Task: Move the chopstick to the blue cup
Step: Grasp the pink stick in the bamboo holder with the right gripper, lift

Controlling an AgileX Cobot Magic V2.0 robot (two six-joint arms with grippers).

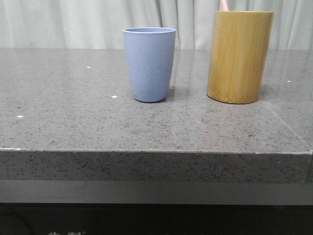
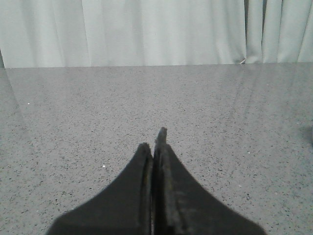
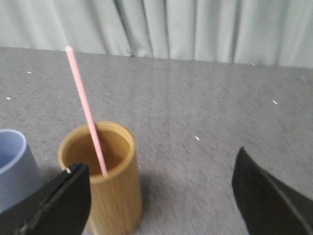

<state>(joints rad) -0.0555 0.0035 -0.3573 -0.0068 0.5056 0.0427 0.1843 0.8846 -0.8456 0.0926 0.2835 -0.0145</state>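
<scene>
A pale pink chopstick leans inside the tall bamboo cylinder; in the front view only its tip shows above the cylinder. The blue cup stands upright left of the cylinder, and its rim shows in the right wrist view. My right gripper hovers open above the table beside the cylinder, holding nothing. My left gripper is shut with nothing between its fingers, over bare table. Neither gripper shows in the front view.
The grey speckled stone table has its front edge near the camera. A pale curtain hangs behind the table.
</scene>
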